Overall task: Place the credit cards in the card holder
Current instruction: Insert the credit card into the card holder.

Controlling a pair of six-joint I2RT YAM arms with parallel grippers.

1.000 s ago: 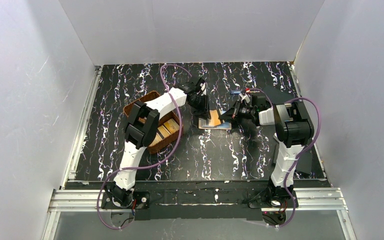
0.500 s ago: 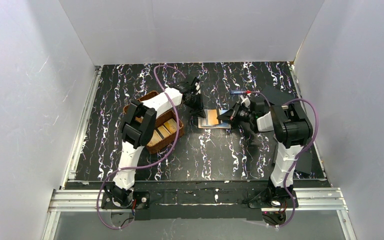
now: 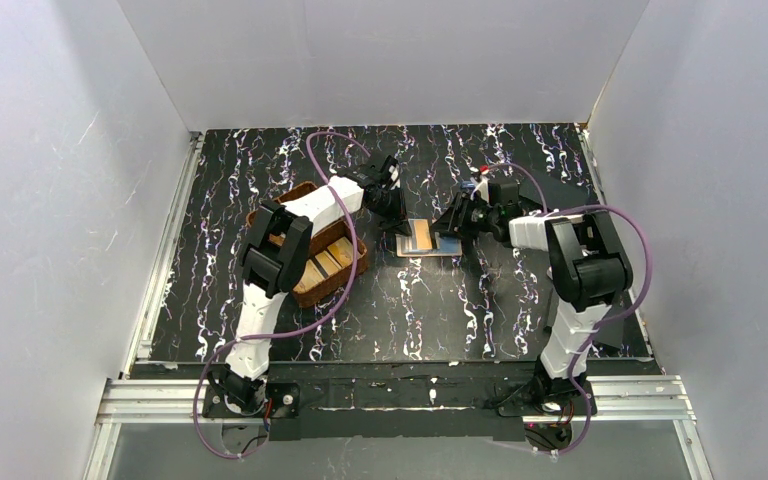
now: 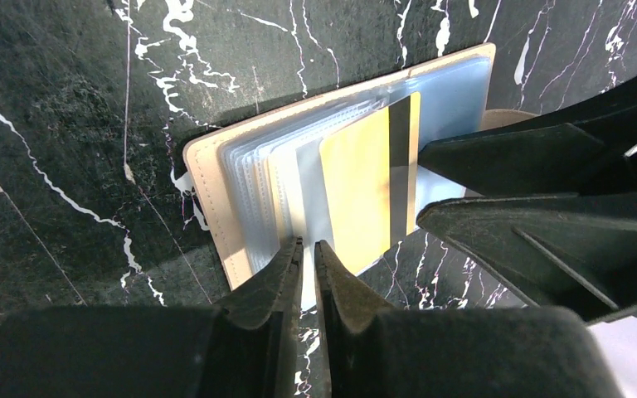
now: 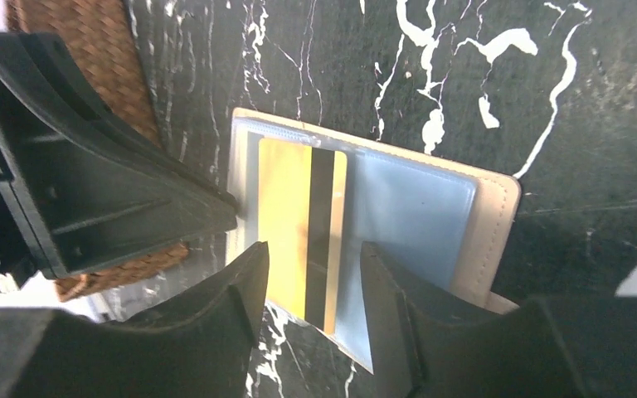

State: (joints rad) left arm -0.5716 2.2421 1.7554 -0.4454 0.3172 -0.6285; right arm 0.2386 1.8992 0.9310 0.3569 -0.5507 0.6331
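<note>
card holder (image 3: 428, 238): lies open mid-table, beside woven tray (image 5: 91, 41) | left gripper (image 4: 307, 253): clamped on its near edge, steadying it | right gripper (image 5: 313, 253): apart, astride gold credit card (image 5: 286, 215), apparently part-inserted

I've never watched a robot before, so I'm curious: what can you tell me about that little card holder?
The card holder is a small cream, leather-looking wallet with stitched edges, lying open and flat on the black marbled table. Clear plastic sleeves fan out inside; a gold card with a black stripe rests on them. The left gripper seems to pinch a sleeve's edge; the open right gripper straddles the card.
</note>
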